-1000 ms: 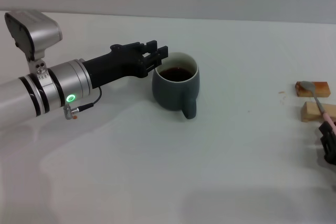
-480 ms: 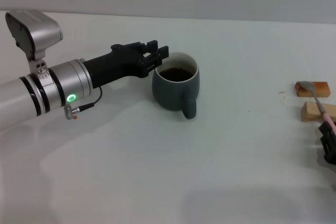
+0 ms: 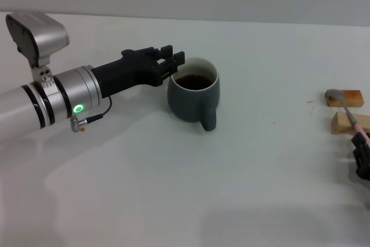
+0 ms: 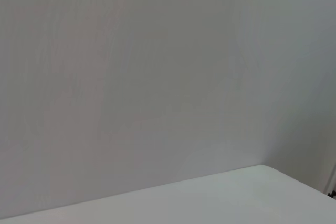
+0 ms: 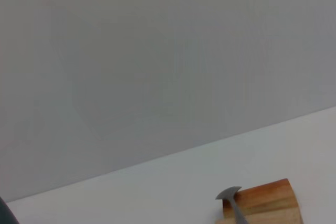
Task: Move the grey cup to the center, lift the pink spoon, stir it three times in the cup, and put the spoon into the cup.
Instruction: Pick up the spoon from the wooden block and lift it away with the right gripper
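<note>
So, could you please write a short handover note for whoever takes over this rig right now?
Left gripper: at the far-left rim of the grey cup.
Right gripper: at the table's right edge, at the pink spoon handle's near end.
Cup stands mid-table, dark liquid inside. Spoon rests across two wooden blocks.
Done: cup looks centred. Left: lift spoon, stir three times, leave it in the cup.

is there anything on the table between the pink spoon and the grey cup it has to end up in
Nothing visible: the white table lies bare between the pink spoon, resting across two wooden blocks, and the grey cup. The right tool sits at the spoon's handle end.
</note>
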